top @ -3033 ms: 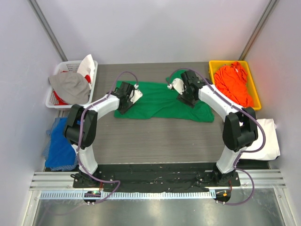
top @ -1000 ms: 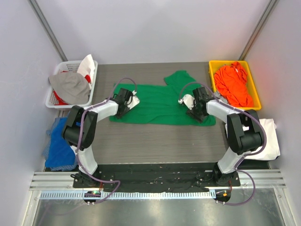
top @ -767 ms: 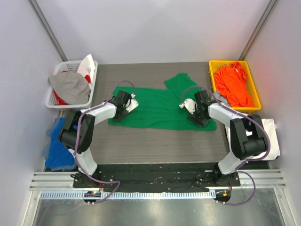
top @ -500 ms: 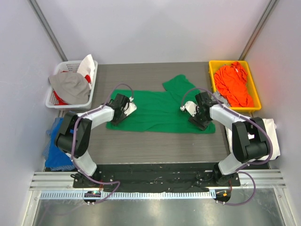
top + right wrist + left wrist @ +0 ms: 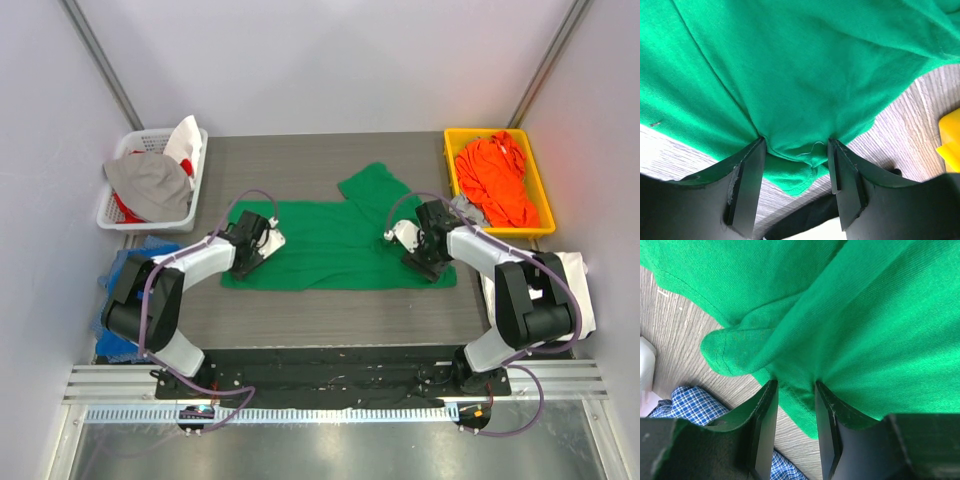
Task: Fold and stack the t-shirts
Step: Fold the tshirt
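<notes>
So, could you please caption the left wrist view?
Left gripper pressing on the green t-shirt over the wooden table.

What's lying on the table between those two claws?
The green t-shirt, spread flat, as the top view shows. The left gripper presses on one end and the right gripper on the other.

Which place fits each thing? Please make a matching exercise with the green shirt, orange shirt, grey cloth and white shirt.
Things:
1. green shirt
2. orange shirt
3. grey cloth
4. white shirt

Places:
A. in the yellow bin
B. off the right side of the table
C. spread on the table
D. in the white basket

Pairs: 1-C, 2-A, 3-D, 4-B
</notes>
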Available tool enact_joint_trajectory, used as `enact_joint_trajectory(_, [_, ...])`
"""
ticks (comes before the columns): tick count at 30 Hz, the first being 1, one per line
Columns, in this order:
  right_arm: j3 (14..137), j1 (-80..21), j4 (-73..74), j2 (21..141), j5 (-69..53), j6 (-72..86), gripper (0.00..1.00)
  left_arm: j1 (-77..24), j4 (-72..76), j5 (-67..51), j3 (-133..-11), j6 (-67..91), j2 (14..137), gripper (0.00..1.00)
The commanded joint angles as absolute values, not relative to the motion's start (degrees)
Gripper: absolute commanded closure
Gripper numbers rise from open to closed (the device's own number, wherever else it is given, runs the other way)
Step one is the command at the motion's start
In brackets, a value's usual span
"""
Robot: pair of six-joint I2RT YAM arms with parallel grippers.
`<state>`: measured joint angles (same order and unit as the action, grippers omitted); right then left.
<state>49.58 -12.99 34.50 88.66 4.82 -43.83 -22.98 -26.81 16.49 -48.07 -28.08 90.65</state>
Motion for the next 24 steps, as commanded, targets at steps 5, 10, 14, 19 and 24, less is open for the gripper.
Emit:
enact_joint_trajectory(5, [48.25, -12.74, 33.93, 85.96, 8.17, -45.79, 0.4, -22.85, -27.86, 18.55, -44.92, -28.21, 88.95, 0.6])
enact_joint_trajectory(10, [48.34, -12.74, 35.42, 84.47, 7.47, -45.26, 0.4, -22.85, -29.53, 17.93, -43.86, -27.6, 86.14, 0.6])
enact_joint_trajectory(14, [48.16, -12.74, 36.82, 83.06, 6.68, -44.83, 0.4, -22.94, -30.41, 17.58, -42.72, -27.16, 84.64, 0.6])
enact_joint_trajectory(19, [49.04, -12.74, 38.23, 81.3, 5.71, -44.21, 0.4, -23.11, -32.25, 16.09, -43.24, -26.02, 82.88, 0.6])
enact_joint_trajectory(24, [53.16, -12.83, 39.99, 80.68, 5.18, -43.07, 0.39, -23.64, -34.36, 14.86, -46.93, -25.23, 82.44, 0.59])
